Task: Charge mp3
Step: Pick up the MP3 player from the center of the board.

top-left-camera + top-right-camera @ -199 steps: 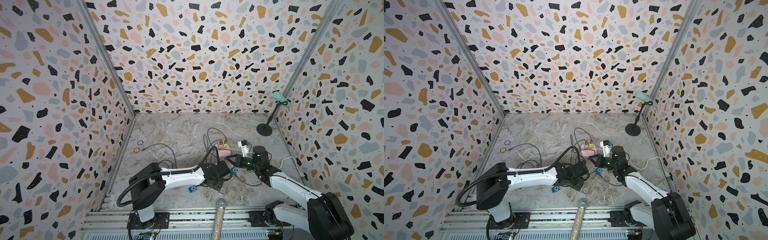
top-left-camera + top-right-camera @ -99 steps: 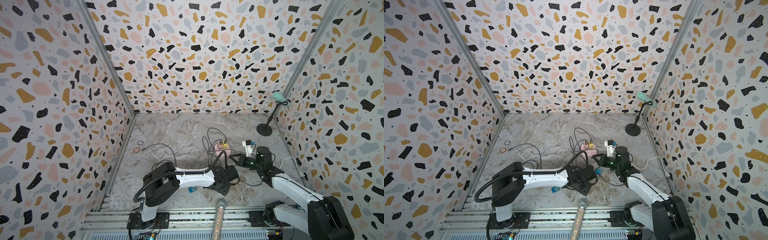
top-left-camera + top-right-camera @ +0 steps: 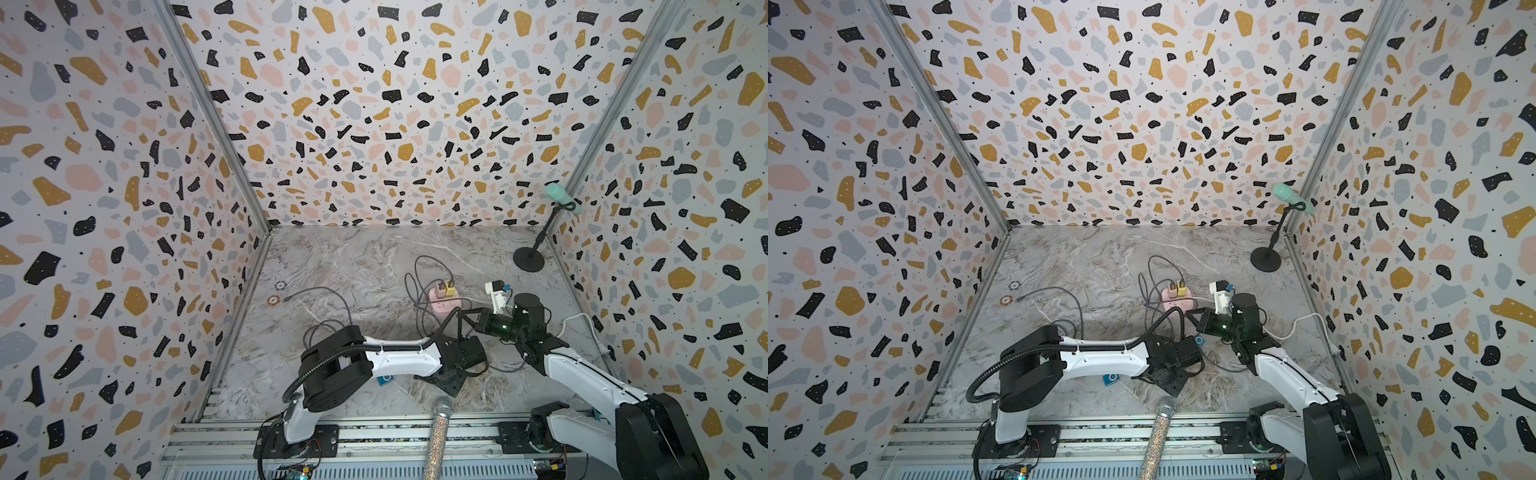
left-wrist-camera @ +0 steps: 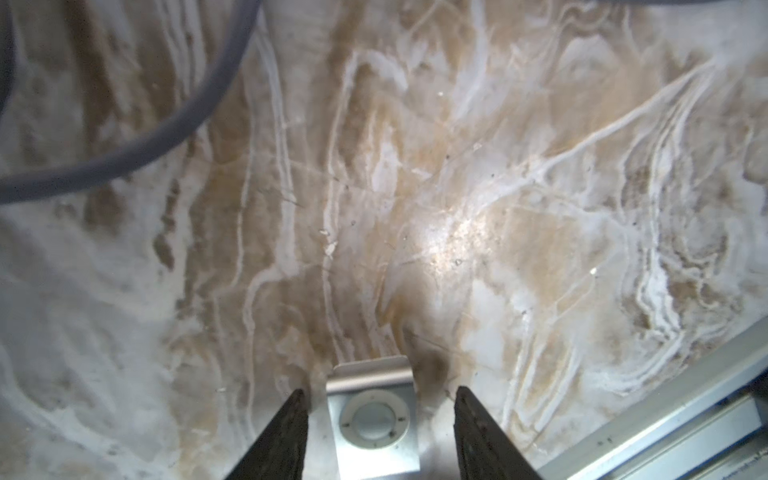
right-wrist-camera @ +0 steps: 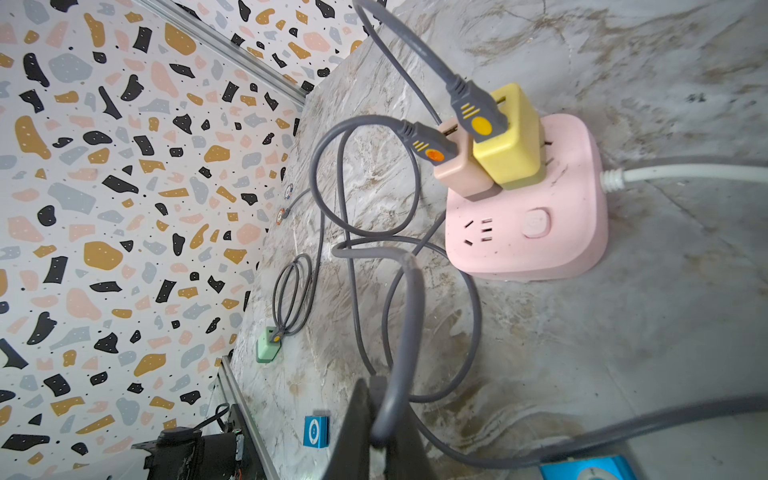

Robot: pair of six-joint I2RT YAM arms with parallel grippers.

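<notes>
Mp3 (image 4: 374,419) lies loose on the worktop (image 4: 498,166) inside the half-open left tool (image 4: 380,390), while the right tool (image 5: 370,384) clamps the cable (image 5: 409,316), apparently for plugging in.

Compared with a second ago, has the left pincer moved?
Yes. In both top views the left pincer has shifted toward the robot's right, widening its gap from the blue mp3 player, which has stayed put.
</notes>
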